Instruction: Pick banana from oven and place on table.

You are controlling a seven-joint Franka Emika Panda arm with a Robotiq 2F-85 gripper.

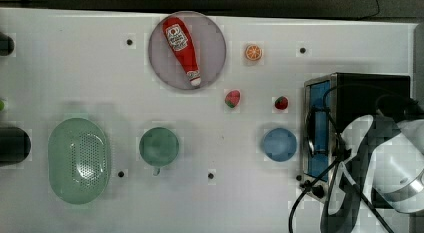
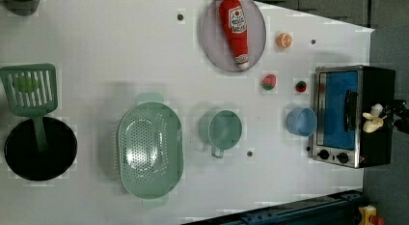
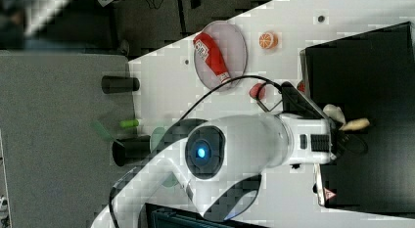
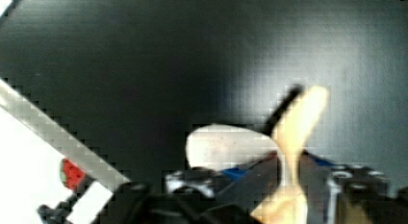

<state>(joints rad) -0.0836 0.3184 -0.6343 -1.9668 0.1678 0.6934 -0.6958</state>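
The banana [image 2: 374,121], pale cream with splayed peel strips, lies on the flat black top of the oven [image 2: 378,90], which stands at the top view's right end of the white table [image 1: 75,68]. In the wrist view my gripper [image 4: 293,185] is closing around the banana [image 4: 294,132], a finger on each side of its lower part. In the right view my white arm reaches over the oven [image 3: 362,66] and the gripper [image 3: 342,124] is at the banana [image 3: 353,124]. In the top view my arm covers the oven's [image 1: 360,90] near corner.
A blue bowl [image 1: 279,144] sits just in front of the oven door. Further off are two strawberries [image 1: 281,103], an orange slice [image 1: 253,52], a plate [image 1: 212,48] with a ketchup bottle [image 1: 181,48], a green cup [image 1: 159,146] and a green colander [image 1: 79,160].
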